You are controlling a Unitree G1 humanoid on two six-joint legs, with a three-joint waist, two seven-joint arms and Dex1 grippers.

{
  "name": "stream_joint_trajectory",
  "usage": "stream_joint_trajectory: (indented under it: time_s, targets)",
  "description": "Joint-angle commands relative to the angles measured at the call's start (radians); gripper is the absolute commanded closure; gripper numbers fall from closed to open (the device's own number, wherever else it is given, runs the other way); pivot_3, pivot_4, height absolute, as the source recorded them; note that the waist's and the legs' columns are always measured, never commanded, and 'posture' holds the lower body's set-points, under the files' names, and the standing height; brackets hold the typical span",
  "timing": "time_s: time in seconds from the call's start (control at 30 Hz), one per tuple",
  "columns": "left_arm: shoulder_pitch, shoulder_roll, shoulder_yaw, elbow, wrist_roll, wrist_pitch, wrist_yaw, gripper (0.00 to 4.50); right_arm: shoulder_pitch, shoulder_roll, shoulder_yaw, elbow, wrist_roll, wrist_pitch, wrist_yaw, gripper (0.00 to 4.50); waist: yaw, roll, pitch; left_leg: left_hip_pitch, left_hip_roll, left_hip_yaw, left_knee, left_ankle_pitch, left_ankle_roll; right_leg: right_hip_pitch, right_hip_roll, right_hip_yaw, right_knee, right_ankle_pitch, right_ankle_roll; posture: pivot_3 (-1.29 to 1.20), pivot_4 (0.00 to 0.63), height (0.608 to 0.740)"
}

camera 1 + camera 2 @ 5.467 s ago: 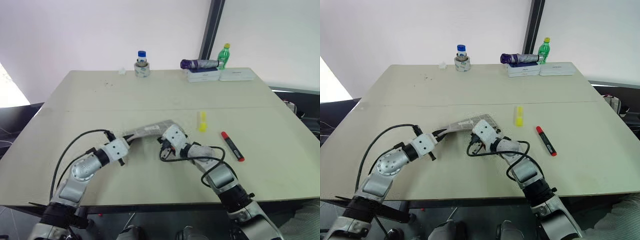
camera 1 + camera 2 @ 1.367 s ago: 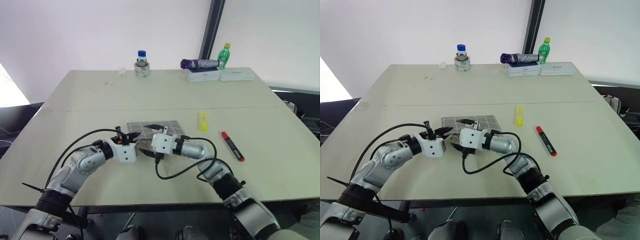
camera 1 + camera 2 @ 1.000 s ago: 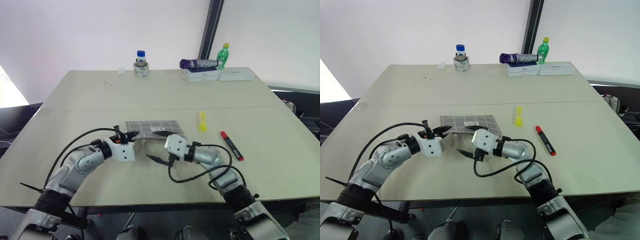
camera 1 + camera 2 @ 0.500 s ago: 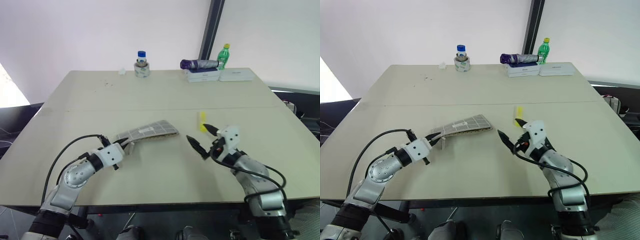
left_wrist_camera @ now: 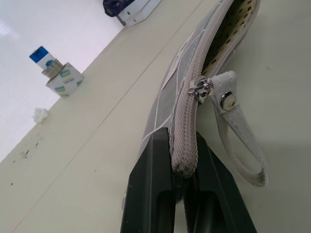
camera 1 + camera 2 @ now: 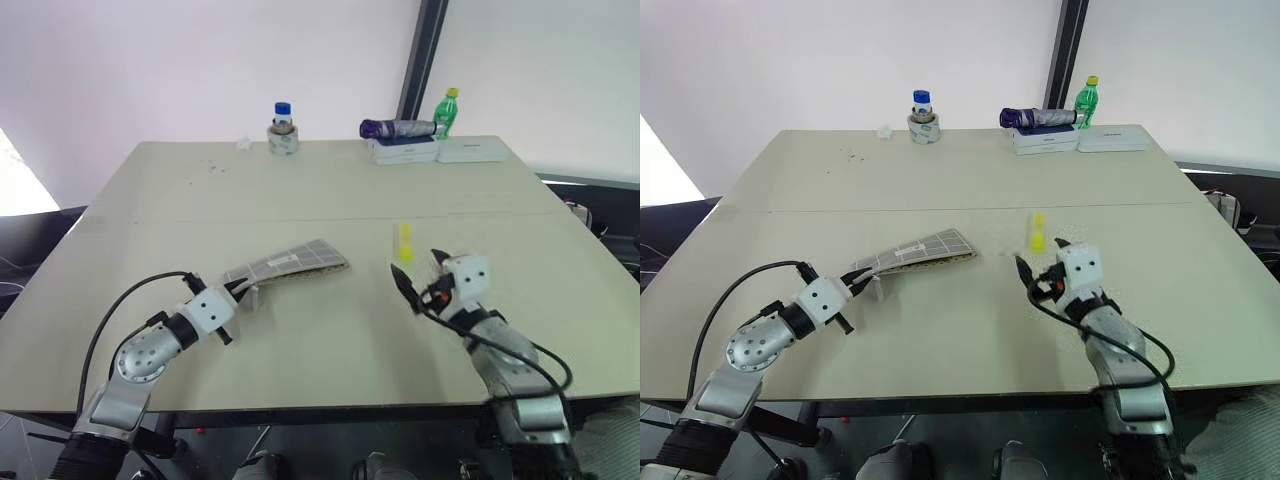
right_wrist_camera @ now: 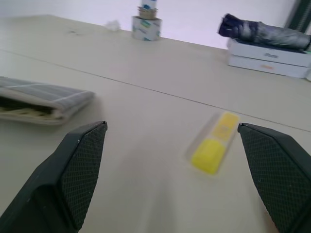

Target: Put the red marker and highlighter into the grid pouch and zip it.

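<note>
Grid pouch (image 6: 290, 264) is pinched at its near-left corner by my left gripper (image 5: 181, 167), fingers clamped tight on the zipper-edge seam, so that end is lifted and the rest slopes down to the table (image 6: 330, 190) toward the right. From the left wrist cam I can see the zipper pull (image 5: 200, 89) sitting partway along with its white strap (image 5: 243, 141) dangling, and the mouth past it looks gaped open, showing the dotted lining. My guess is that's the point of holding it like this: keep the opening propped up so stuff can slide in. Right gripper (image 7: 175, 165) is spread wide with nothing in it, hovering low over the table with the highlighter (image 7: 214, 145) lying flat just ahead, between its two fingers as the right wrist cam sees it. So I'd say the highlighter grab is next. Can't spot the red marker right now, probably hidden behind the right arm. Far edge just has two bottles, tape rolls, and boxes (image 6: 405, 150) with a folded umbrella on top, well apart from everything.
</note>
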Motion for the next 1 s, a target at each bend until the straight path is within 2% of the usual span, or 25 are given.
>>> stream_joint_trajectory:
  time_s: [0.03,0.17,0.3,0.53,0.63,0.73,0.9,1.0]
  targets:
    - [-0.023,-0.003,0.006,-0.024,0.016,-0.011,0.010,4.50,-0.167,0.020,0.020,0.163,-0.065,0.048,-0.081,0.02,-0.002,0.000,0.000,0.000,0.000,0.000,0.000,0.000,0.000,0.000,0.000,0.000,0.000,0.000,0.000,0.00,0.150,0.740]
    - [-0.034,-0.012,0.010,-0.017,0.026,-0.007,0.022,4.50,-0.369,0.049,0.032,0.421,-0.088,0.146,-0.123,0.02,-0.002,0.000,0.000,0.000,0.000,0.001,0.000,0.003,-0.005,0.000,0.000,0.000,0.000,0.000,0.000,0.00,0.150,0.740]
    - [-0.032,-0.014,0.006,-0.027,0.046,-0.007,0.030,4.50,-0.475,0.083,-0.012,0.574,-0.070,0.164,-0.175,0.02,0.000,0.000,0.000,-0.001,0.000,0.002,-0.001,0.004,-0.006,-0.001,0.000,0.000,0.000,0.000,0.000,0.00,0.150,0.740]
    - [-0.012,-0.007,0.012,-0.048,0.066,-0.006,0.037,4.50,-0.518,0.091,0.011,0.710,-0.143,0.092,-0.291,0.02,-0.003,0.000,0.000,-0.001,0.000,0.003,-0.001,0.004,-0.006,-0.001,0.000,0.000,0.000,0.000,0.000,0.00,0.150,0.740]
    - [-0.012,-0.013,0.017,-0.054,0.063,-0.002,0.039,4.50,-0.525,0.114,-0.007,0.746,-0.123,0.104,-0.303,0.02,-0.005,0.000,0.000,-0.001,0.000,0.003,-0.002,0.004,-0.006,-0.001,0.000,0.000,0.000,0.000,0.000,0.00,0.150,0.740]
    - [-0.021,-0.014,0.013,-0.050,0.066,-0.003,0.037,4.50,-0.525,0.123,-0.015,0.759,-0.112,0.125,-0.302,0.90,-0.006,0.000,0.000,-0.001,0.000,0.003,-0.001,0.004,-0.006,-0.001,0.000,0.000,0.000,0.000,0.000,0.00,0.150,0.740]
    - [-0.042,-0.014,0.010,-0.033,0.067,-0.007,0.035,4.50,-0.494,0.116,-0.023,0.670,-0.086,0.158,-0.260,3.54,0.001,0.000,0.000,-0.001,0.000,0.003,-0.001,0.004,-0.006,-0.001,-0.001,0.000,0.000,0.000,0.000,0.00,0.150,0.740]
    - [-0.045,-0.015,0.007,-0.028,0.068,-0.010,0.034,4.50,-0.463,0.102,-0.009,0.571,-0.048,0.121,-0.147,3.57,-0.001,0.000,0.000,-0.001,0.000,0.003,-0.001,0.004,-0.006,-0.001,-0.001,0.000,0.000,0.000,0.000,0.00,0.150,0.740]
